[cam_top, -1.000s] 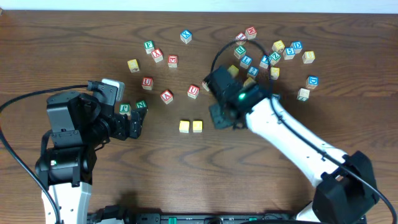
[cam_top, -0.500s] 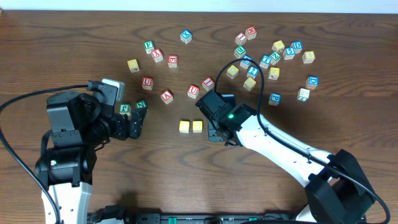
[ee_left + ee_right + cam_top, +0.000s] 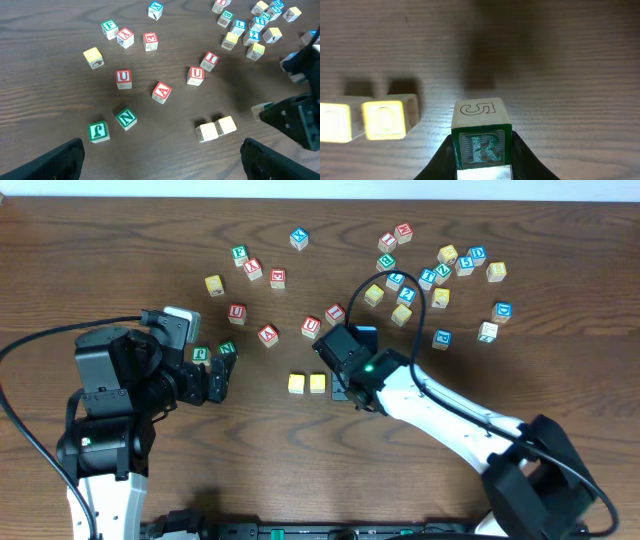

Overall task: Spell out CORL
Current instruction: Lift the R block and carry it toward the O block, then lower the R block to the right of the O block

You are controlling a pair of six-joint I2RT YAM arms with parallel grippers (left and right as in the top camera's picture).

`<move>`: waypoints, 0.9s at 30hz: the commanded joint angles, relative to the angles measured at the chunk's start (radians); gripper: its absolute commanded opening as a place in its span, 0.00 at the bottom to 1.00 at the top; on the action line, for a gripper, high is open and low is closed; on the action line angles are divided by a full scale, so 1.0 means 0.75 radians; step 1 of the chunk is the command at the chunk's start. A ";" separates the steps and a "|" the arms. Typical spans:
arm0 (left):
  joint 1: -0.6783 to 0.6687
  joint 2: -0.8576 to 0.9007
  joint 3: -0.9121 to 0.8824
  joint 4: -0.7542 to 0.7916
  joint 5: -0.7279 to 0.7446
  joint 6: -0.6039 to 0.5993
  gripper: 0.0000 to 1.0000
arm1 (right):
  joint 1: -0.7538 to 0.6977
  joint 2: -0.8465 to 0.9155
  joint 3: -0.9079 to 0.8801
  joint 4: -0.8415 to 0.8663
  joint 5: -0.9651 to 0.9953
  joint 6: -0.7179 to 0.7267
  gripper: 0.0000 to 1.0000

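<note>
Overhead, two yellow cubes (image 3: 296, 383) are laid side by side. From the left wrist, the left gripper (image 3: 161, 155) is seen spread wide, empty. From the right wrist, the R cube (image 3: 479, 114) is seen pinched by the right gripper (image 3: 481, 152) near them, its placing and one further letter judged outstanding.

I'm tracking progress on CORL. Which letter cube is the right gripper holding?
The green-framed R cube, clamped in the right gripper; every other cube lies loose, including the two yellow cubes beside it.
</note>
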 commanded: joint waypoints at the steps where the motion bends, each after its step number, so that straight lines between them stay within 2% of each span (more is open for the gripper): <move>1: 0.004 -0.001 0.032 -0.004 0.018 0.022 0.98 | 0.019 0.070 -0.009 0.020 0.021 0.020 0.11; 27: 0.004 -0.001 0.032 -0.004 0.018 0.022 0.98 | 0.043 0.131 -0.009 0.153 -0.045 0.019 0.14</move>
